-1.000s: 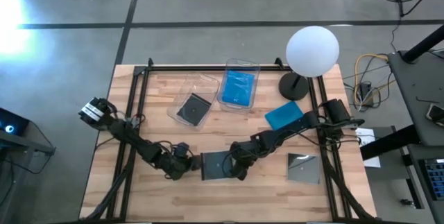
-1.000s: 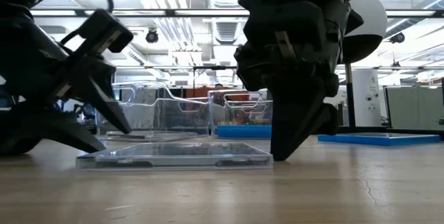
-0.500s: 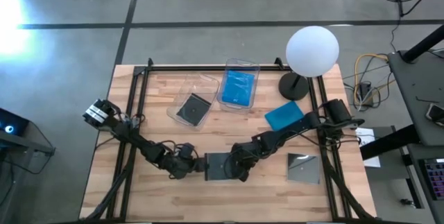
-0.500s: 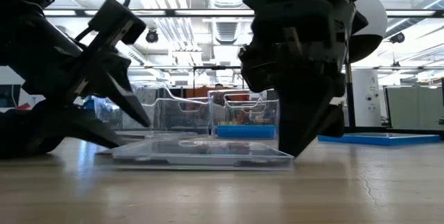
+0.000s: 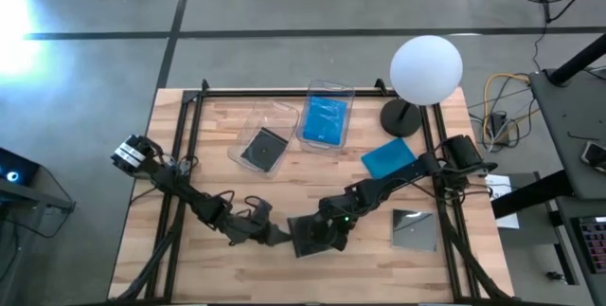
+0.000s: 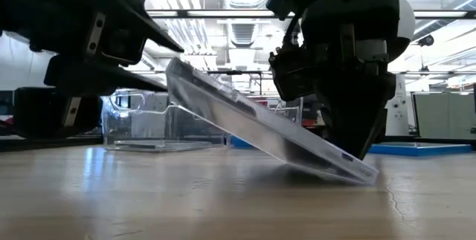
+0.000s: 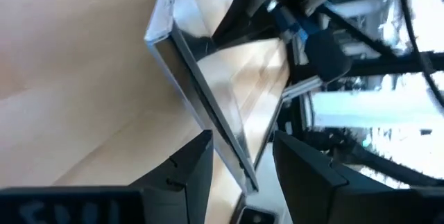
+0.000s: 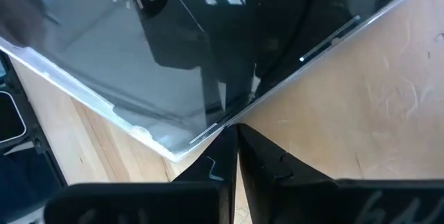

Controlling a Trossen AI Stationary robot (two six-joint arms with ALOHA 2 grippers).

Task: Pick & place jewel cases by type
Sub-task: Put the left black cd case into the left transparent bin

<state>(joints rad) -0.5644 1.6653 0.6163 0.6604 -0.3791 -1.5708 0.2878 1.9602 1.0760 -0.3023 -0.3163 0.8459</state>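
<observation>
Overhead, both arms met at a dark case point(image 5: 308, 235) on the bench point(image 5: 189, 259), below the lamp point(image 5: 426, 69); left tool point(image 5: 272, 235) and right tool point(image 5: 331, 240) flanked it. Level with the bench, the case point(image 6: 260, 128) stood tilted, one edge down under the right tool, a slant the overhead hid. Left wrist: fingers point(image 7: 187, 165) narrowly spread astride the raised edge, apparently unclamped. Right wrist: fingers point(image 8: 222, 154) pinched together against its edge. Judged mid-pickup; next, clamp and lift.

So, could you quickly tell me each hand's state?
Left hand: open around the tilted dark jewel case.
Right hand: shut, against that case's lower edge.
</observation>
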